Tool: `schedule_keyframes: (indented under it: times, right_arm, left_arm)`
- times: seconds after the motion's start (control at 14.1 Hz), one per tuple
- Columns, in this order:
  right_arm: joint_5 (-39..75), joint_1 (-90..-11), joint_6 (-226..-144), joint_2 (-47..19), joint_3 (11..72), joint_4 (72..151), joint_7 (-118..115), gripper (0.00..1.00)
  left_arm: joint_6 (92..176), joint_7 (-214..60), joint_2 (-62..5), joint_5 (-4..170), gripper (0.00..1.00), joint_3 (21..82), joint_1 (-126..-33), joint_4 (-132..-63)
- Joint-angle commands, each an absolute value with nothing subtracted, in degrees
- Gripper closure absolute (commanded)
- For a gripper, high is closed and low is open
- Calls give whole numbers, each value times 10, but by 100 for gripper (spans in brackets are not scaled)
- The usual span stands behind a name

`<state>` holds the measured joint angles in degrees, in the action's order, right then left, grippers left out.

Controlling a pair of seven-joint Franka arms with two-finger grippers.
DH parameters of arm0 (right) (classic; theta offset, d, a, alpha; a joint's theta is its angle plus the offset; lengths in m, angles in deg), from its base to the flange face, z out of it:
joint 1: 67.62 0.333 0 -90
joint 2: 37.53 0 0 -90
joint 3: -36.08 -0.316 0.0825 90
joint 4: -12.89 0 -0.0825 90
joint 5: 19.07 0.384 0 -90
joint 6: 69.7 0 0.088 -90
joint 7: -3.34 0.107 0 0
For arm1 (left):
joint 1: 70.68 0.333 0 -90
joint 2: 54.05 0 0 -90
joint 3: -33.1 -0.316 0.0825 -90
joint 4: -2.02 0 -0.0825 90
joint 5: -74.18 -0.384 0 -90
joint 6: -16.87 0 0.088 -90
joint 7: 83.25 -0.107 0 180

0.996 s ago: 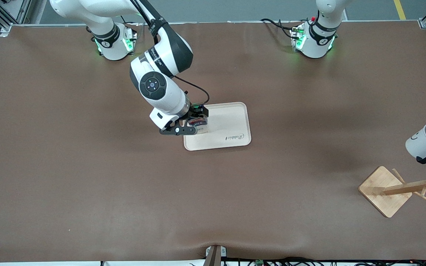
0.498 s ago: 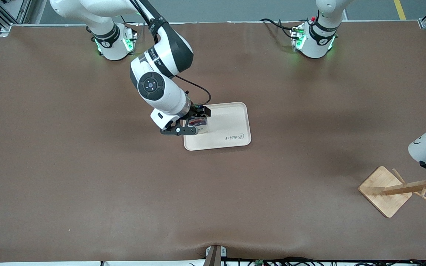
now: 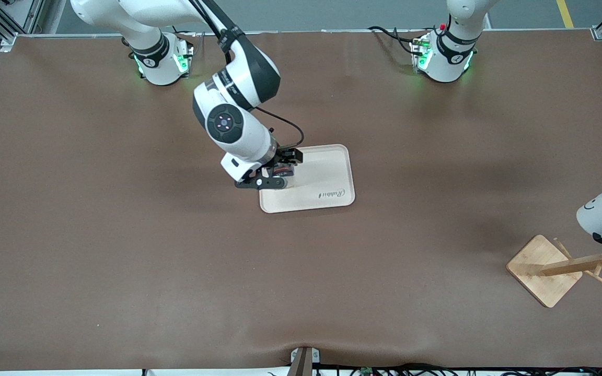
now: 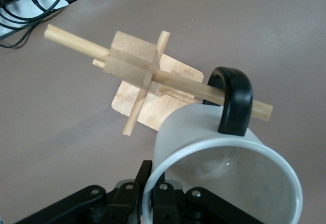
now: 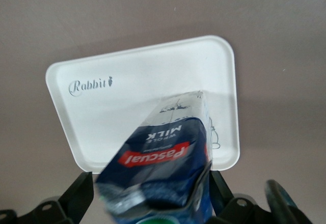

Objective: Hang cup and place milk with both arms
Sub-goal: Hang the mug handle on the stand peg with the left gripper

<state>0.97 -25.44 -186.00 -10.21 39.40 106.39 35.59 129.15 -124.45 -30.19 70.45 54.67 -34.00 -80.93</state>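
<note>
Obs., front view: the right gripper is low over the tray in the middle of the frame, at the tray's end toward the right arm. Its fingers are spread wide on either side of the milk. The carton's base is down on the tray. The right wrist view shows a sliver of gap at one finger, so I judge the carton is not yet clamped.

The left gripper is clamped tight on the rim of the cup, at the frame edge at the left arm's end of the table, above the wooden rack. In the left wrist view a peg runs through the black handle.

Risks (judgement):
- The milk stands close to the tray's edge and looks tilted from the wrist. A finger dragging its side during the grasp could tip it over or push it off the tray.
- The cup hangs only near the peg's tip. If it is let go before the handle seats lower, it may slide off.
- The rack is light and free-standing. Sideways pull through the handle could drag or topple it.
</note>
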Motion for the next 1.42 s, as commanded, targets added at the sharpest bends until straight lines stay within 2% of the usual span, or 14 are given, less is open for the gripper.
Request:
schedule_keyframes:
  times: [0.0, 0.07, 0.14, 0.21, 0.28, 0.36, 0.5, 0.78, 1.07, 1.35]
  right_arm:
    - [11, -242, -1858, -82, 399, 1052, 369, 0]
    - [11, -249, -1852, -77, 399, 1053, 380, 0]
    - [10, -250, -1852, -79, 402, 1054, 415, 0]
    - [5, -253, -1851, -80, 404, 1052, 444, 3]
    - [8, -262, -1843, -80, 406, 1048, 453, 58]
    - [17, -275, -1811, -79, 401, 1041, 451, 100]
    - [9, -279, -1723, -79, 402, 1009, 453, 100]
    - [4, -290, -1674, -80, 404, 965, 480, 100]
    - [4, -361, -1549, -84, 404, 881, 490, 100]
    - [-2, -432, -1526, -107, 406, 870, 488, 100]
  left_arm:
    - [1293, -1239, -294, 709, 84, 551, -343, -797]
    - [1292, -1217, -294, 708, 50, 552, -346, -797]
    - [1291, -1185, -301, 704, 0, 556, -351, -797]
    - [1284, -1154, -309, 702, 0, 557, -358, -799]
    - [1281, -1125, -316, 702, 0, 556, -368, -803]
    - [1262, -1095, -324, 697, 0, 557, -375, -803]
    - [1222, -1017, -344, 693, 0, 559, -386, -803]
    - [1145, -833, -388, 690, 0, 560, -428, -804]
    - [1110, -742, -427, 690, 0, 574, -444, -800]
    - [1091, -746, -463, 697, 0, 581, -443, -797]
